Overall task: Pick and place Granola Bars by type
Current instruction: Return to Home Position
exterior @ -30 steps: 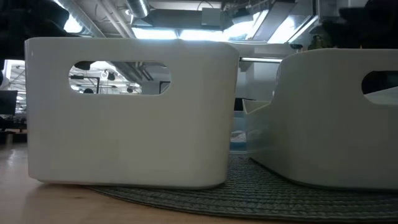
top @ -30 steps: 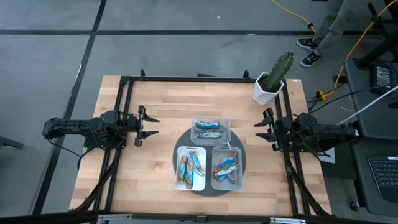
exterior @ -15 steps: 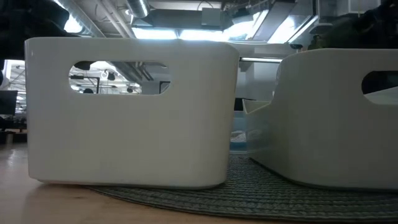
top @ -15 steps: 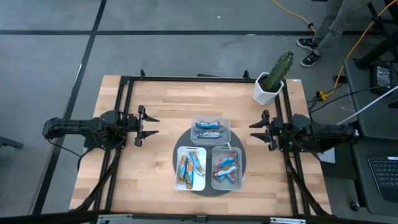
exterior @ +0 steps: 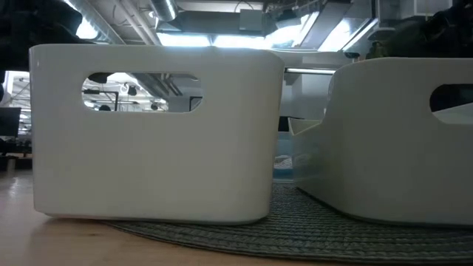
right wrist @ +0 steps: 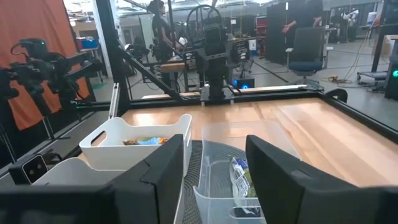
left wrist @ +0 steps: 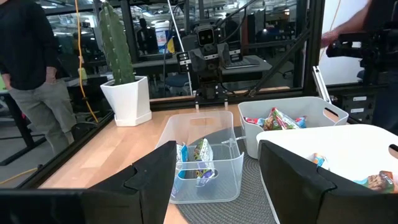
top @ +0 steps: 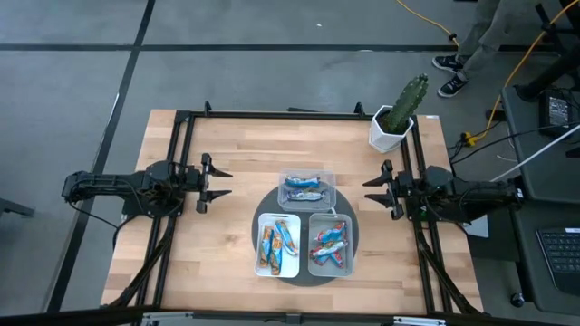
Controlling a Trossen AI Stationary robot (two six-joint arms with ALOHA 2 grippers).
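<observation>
The Granola Bars (top: 303,188) lie sorted on the round mat (top: 269,206) mid-desk (top: 236,136), in a clear tray (top: 307,175), a white bin (top: 277,215) and a grey bin (top: 331,271). The left claw (top: 218,183) waits at the desk's left edge and the right claw (top: 375,192) at its right edge, both spread and empty.
</observation>
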